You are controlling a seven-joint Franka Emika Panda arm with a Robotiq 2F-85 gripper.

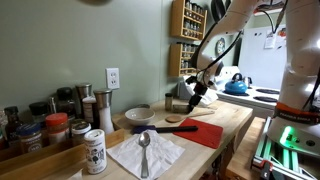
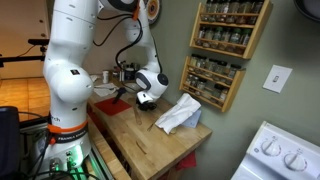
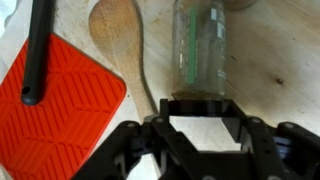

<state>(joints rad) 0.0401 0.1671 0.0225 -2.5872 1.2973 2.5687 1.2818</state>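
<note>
In the wrist view my gripper is partly closed, with something between its fingers, most likely the glass jar. A clear glass jar lies on its side on the wooden counter at the fingertips. A wooden spoon lies left of the jar, beside a red ribbed mat with a black handle resting on it. In both exterior views the gripper hangs low over the counter near the red mat.
A white napkin carries a metal spoon. A spice jar, a bowl and several jars stand along the wall. A spice rack hangs above. A stove adjoins the counter.
</note>
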